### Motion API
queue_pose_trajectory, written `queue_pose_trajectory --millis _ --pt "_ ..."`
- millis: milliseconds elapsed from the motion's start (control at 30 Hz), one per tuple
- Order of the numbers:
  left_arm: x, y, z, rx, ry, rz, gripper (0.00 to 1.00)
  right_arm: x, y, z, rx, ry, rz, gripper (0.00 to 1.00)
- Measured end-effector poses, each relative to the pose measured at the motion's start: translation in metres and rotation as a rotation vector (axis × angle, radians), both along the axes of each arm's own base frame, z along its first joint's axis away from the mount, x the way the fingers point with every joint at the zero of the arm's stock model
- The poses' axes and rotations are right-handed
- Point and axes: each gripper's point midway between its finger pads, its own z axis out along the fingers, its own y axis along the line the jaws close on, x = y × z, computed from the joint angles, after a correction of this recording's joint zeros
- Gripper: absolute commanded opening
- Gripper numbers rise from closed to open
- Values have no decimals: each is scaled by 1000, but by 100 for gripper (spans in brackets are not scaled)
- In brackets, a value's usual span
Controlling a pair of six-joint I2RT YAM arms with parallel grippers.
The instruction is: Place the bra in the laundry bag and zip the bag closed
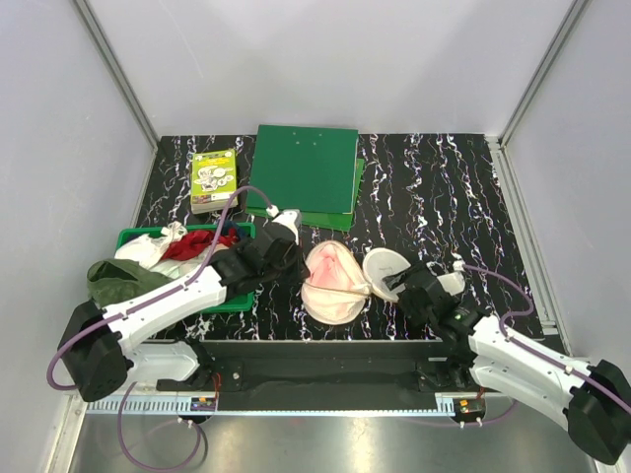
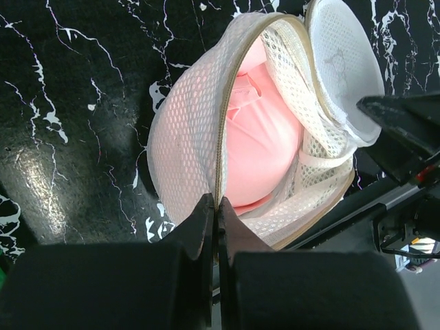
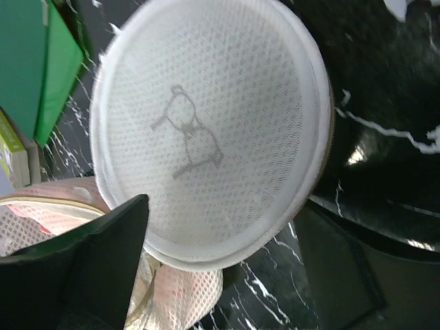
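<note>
— What are the two grippers doing, nearest us?
— The left gripper [image 2: 216, 206] has its fingers pinched together on the zip rim of the laundry bag [image 2: 180, 141], at the bag's left side. The right gripper [image 1: 412, 286] has its fingers spread wide, either side of the bag's lid half [image 3: 206, 130]. Whether they touch it I cannot tell.
— And the bra?
— The bra [image 2: 260, 137] lies inside the bag, pale pink showing through the gap. The zip stands open. The lid half, the one with the little bra-outline print, is tipped up on the right. The bag sits about midway across the black marbled table [image 1: 444, 197], close to its near edge.
— What's to the left?
— A green plastic basket [image 1: 235, 304], with the left arm reaching over it. An olive-green garment [image 1: 118, 279] hangs over its left rim, and a red cloth [image 1: 202, 243] and a white cloth [image 1: 148, 246] lie in it.
— Farther back?
— A green folder [image 1: 306, 168] lies flat on another green one. Left of it is a small yellow-green box [image 1: 214, 179].
</note>
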Motion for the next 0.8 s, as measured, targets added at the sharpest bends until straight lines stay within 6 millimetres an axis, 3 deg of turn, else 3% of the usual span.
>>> queue_pose_trajectory --millis 33,67,100,133,167,267,433,600,700,800 --pt "-1 0 0 -1 -1 -1 2 3 -1 2 -3 -17 -5 73" --pt "-1 1 1 -3 -3 -2 17 8 -3 6 -13 -44 -17 49" --pt "-2 2 2 -4 -8 -3 30 10 -5 8 -20 -63 -23 40" --pt "-3 3 4 -3 -17 -7 40 13 -8 11 -36 -87 -23 33" --pt "-3 4 6 -1 -29 -8 60 15 -10 15 -48 -113 -23 26" --pt "-10 9 20 15 -91 -18 75 19 -16 30 -97 -192 9 14" --pt "-26 2 59 34 -269 -95 77 23 -17 67 -202 -251 95 5" --pt "-57 -46 96 -27 -478 -288 77 27 -2 109 -222 -245 182 5" --pt "-67 -81 102 -45 -585 -366 77 23 3 120 -196 -229 202 5" --pt "-66 -112 89 -10 -656 -408 78 14 5 121 -165 -203 220 5"
